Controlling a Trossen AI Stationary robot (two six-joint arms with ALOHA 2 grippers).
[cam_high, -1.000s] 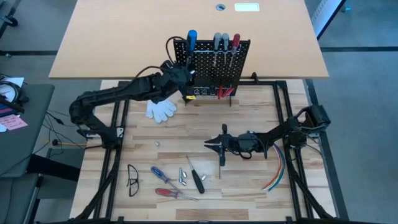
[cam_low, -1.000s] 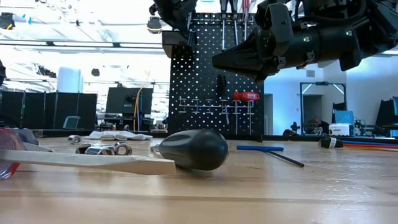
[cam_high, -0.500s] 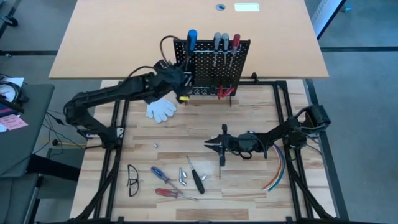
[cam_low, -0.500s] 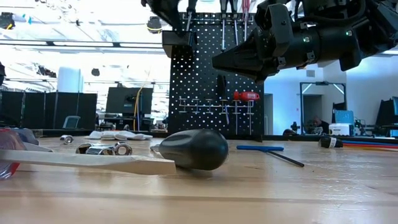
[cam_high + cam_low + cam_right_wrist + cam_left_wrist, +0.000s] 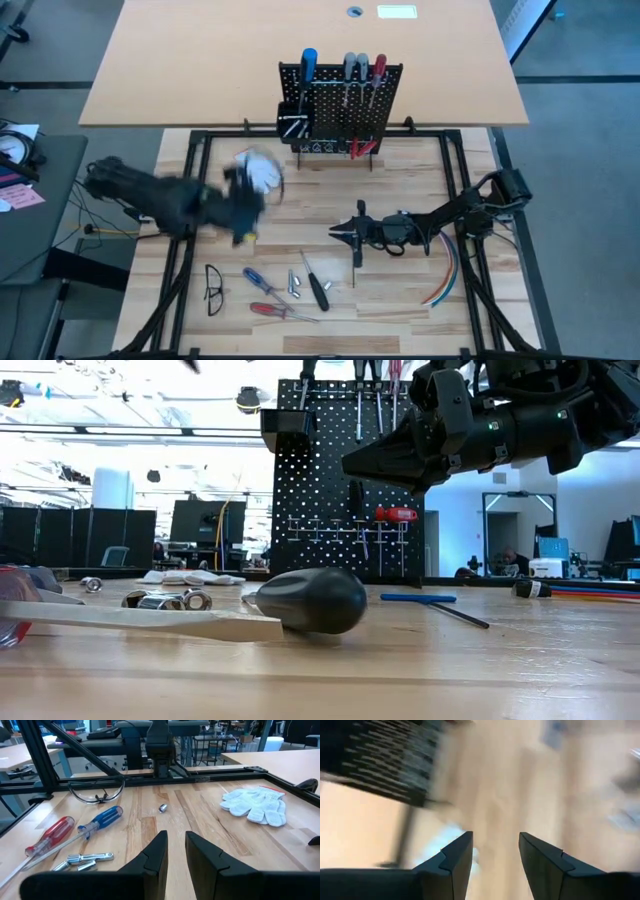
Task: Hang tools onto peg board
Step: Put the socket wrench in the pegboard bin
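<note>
Now we carry the empty left gripper [image 5: 243, 200], fingers apart, toward the loose red- and blue-handled screwdrivers [image 5: 262, 293] at the near left; the upright black perforated peg board [image 5: 340, 106] stands far. Our right gripper [image 5: 340, 233] hovers mid-table, fingers narrowly parted, holding nothing; we should settle before grasping a handle squarely.

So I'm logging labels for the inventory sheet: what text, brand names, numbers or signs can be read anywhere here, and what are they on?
Nothing can be read as text.
White marks along the bottom of the peg board: too small to read.
Pink note on the side desk: too small to read.
Tool handles on the table: no lettering shows.
</note>
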